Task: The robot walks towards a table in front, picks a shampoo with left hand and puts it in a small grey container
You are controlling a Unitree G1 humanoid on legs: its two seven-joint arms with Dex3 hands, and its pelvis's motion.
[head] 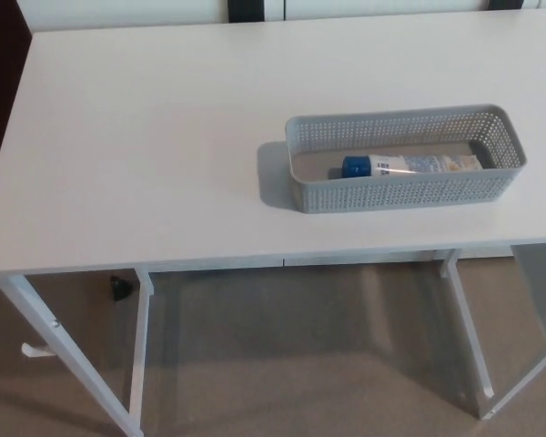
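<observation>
Shampoo tube (pixel 405 166) lies lengthwise on its side inside the small grey container (pixel 400 193), blue cap leftward, matching the container's long narrow shape, right of centre on the white bench (pixel 146 137). Placement looks done. Neither hand shows, so I cannot tell their state.

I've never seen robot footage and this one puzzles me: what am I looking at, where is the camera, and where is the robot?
This is one picture from a camera on a humanoid robot's head, looking down. Neither of its hands shows, so nothing is held. You see a white table and, toward its right, a grey perforated container. The shampoo, a tube with a blue cap, lies on its side inside it. Below is the floor.
</observation>
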